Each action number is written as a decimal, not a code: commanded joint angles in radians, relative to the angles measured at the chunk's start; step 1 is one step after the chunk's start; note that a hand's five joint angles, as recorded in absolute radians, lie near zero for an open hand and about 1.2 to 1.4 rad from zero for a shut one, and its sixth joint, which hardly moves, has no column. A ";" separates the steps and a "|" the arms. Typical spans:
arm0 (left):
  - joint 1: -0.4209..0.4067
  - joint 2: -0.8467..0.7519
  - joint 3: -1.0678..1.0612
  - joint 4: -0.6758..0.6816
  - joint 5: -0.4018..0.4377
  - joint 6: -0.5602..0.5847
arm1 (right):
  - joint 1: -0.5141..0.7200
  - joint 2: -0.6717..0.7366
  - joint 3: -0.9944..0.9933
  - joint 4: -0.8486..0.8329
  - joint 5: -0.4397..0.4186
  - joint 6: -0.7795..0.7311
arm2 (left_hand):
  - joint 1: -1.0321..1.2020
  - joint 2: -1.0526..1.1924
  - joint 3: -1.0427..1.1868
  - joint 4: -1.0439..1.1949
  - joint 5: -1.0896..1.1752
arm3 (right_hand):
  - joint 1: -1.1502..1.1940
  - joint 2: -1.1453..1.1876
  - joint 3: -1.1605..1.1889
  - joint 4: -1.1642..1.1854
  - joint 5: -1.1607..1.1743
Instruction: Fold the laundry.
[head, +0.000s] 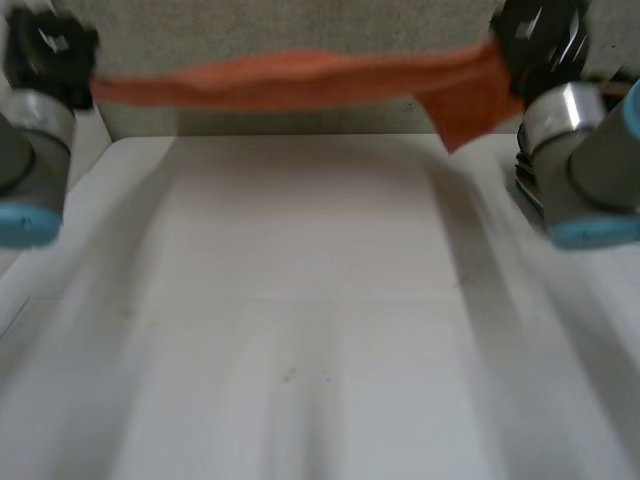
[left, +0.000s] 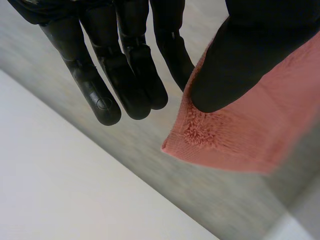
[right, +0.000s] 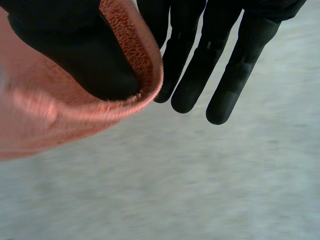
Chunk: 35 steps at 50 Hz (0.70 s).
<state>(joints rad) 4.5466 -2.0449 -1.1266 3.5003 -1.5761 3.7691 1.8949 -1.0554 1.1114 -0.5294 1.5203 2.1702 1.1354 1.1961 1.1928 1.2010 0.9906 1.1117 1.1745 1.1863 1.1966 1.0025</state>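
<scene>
Here the left hand (left: 125, 75) keeps its fingers straight while its thumb (left: 235, 65) presses onto a corner of the orange towel (left: 250, 125), nipping it against the nearest finger just inside the hem (left: 190, 150). The right hand (right: 220, 75) does much the same. Its fingers are straight, and the towel's edge curls round its thumb and is caught between the thumb and the first finger. Whether that grip is on a true corner I cannot tell.

In the head view the left hand sits at about ten o'clock and the right hand at about two. The towel is strung between them as a narrow, slightly sagging band across twelve o'clock, over the far edge of the white table (head: 300, 300). As far as I can tell it is lifted off the table. A loose flap (head: 470, 115) hangs down beside the right hand at about one o'clock.

The towel looks light, soft and limp, so it will droop wherever it is unsupported. Its looped pile should give the thumbs good purchase, so slipping seems unlikely. The best hold is at the corners, on the firmer hem. The hanging flap suggests the right side may lie unevenly unless it is spread flat first.
</scene>
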 joint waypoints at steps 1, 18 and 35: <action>-0.005 -0.006 -0.246 0.003 0.056 0.008 | -0.005 0.132 0.123 0.035 -0.075 0.003 | 0.261 0.200 0.203 0.195 0.231 | 0.285 0.222 0.210 0.200 0.219; 0.110 0.440 -0.795 -0.371 0.057 0.343 | -0.014 -0.213 0.415 0.657 -0.060 -0.012 | 0.261 0.200 0.203 0.195 0.231 | 0.285 0.222 0.210 0.200 0.219; 0.181 0.393 -0.737 -0.528 0.180 0.500 | -0.043 -0.160 0.417 0.812 -0.060 -0.086 | 0.261 0.200 0.203 0.195 0.231 | 0.285 0.222 0.210 0.200 0.219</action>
<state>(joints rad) 4.7701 -1.5189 -1.9851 2.8237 -1.4017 4.3272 1.8429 -1.2869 1.5650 0.4757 1.4572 2.0854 1.1354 1.1961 1.1928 1.2011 0.9906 1.1117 1.1745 1.1863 1.1966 1.0025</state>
